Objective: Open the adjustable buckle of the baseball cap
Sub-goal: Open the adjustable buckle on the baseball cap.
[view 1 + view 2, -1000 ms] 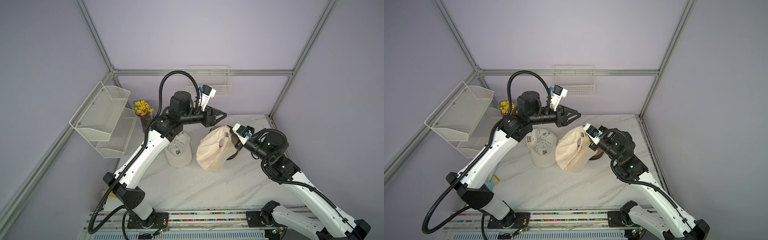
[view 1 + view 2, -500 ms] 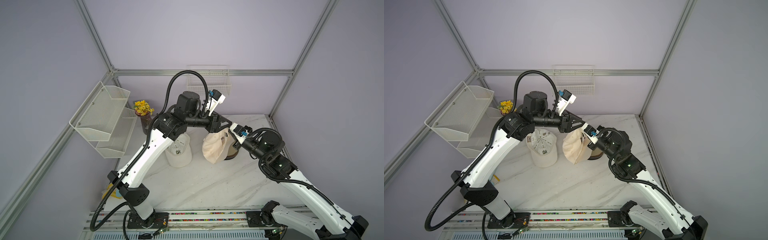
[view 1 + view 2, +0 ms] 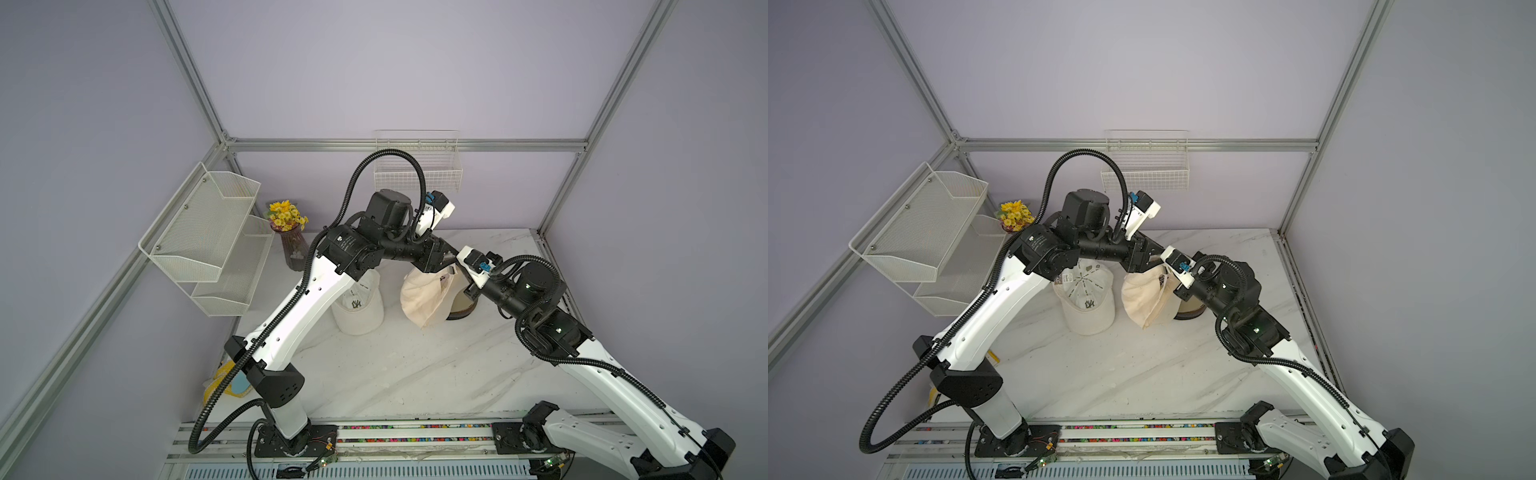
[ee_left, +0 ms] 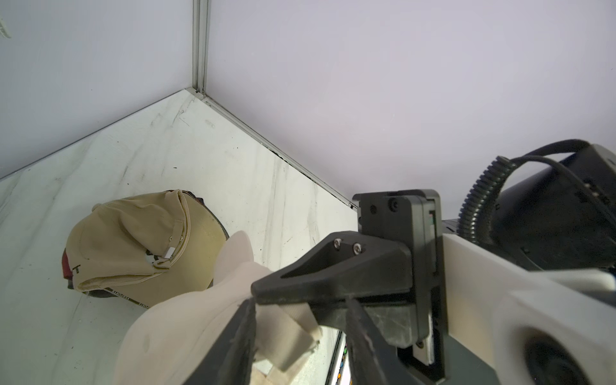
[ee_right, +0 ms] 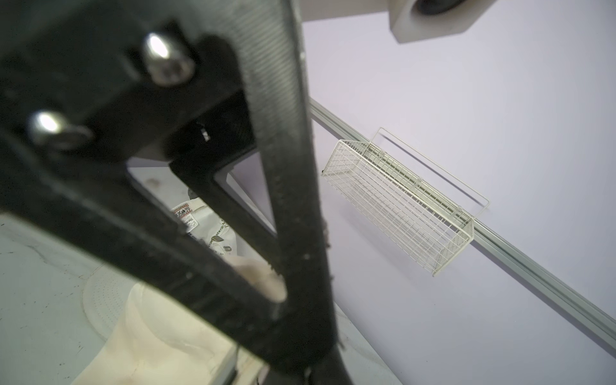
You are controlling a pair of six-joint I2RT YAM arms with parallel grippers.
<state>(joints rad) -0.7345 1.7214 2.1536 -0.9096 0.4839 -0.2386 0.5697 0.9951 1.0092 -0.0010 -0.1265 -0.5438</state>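
The cream baseball cap (image 3: 424,299) (image 3: 1146,299) hangs crumpled above the table at the back. My right gripper (image 3: 453,275) (image 3: 1165,274) is shut on its upper back edge. My left gripper (image 3: 448,261) (image 3: 1153,261) meets the cap from the left, right against the right gripper. In the left wrist view the left gripper (image 4: 300,336) stands open, with a cream strap end (image 4: 286,333) between its fingers that rests against one finger and is not pinched. The right gripper's tip (image 4: 263,290) crosses just in front. The buckle of this cap is hidden.
A white cap (image 3: 357,307) (image 3: 1088,299) lies left of the held cap. A tan cap (image 4: 133,240) (image 3: 461,309) lies under and behind it. A flower vase (image 3: 291,237), a mesh shelf (image 3: 208,232) and a wire basket (image 3: 417,166) (image 5: 400,206) line the walls.
My left arm lowered its gripper onto the top of the cap. The right gripper stayed almost still, and the cap hangs narrower.
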